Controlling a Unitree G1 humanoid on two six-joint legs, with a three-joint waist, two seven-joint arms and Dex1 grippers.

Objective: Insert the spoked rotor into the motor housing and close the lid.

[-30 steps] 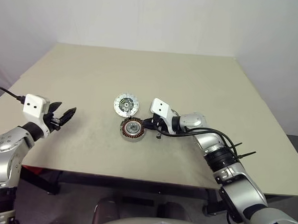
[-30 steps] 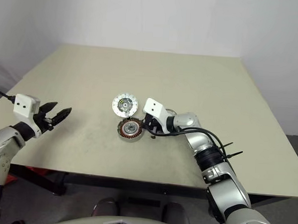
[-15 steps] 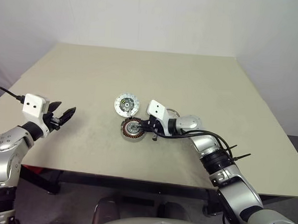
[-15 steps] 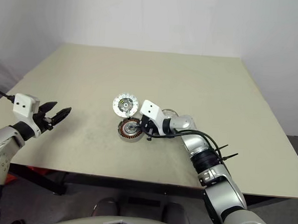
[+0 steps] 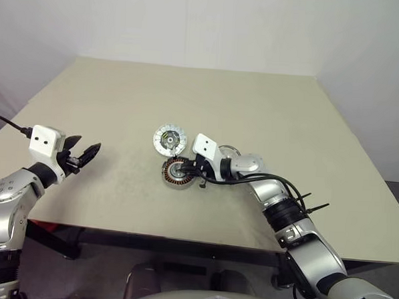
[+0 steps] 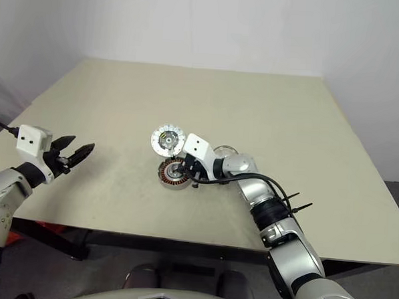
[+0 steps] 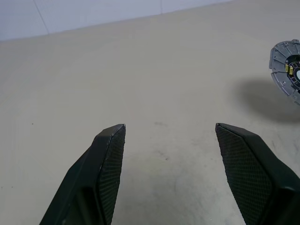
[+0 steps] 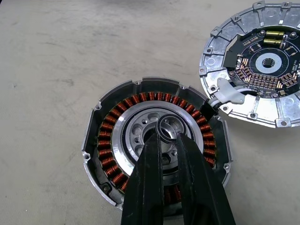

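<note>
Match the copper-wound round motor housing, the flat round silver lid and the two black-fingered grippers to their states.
1 copper-wound round motor housing
2 flat round silver lid
3 left gripper
4 right gripper

A open above the table
B shut on a small dark ring
C beneath the right gripper
D flat on the table beside the housing

Pairs: 1-C, 2-D, 3-A, 4-B

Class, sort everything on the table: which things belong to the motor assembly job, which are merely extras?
Job: motor housing; lid; half-hidden round silver piece, possibly the rotor; small black ring, pinched by the right hand.
Extras: left hand, open.
</note>
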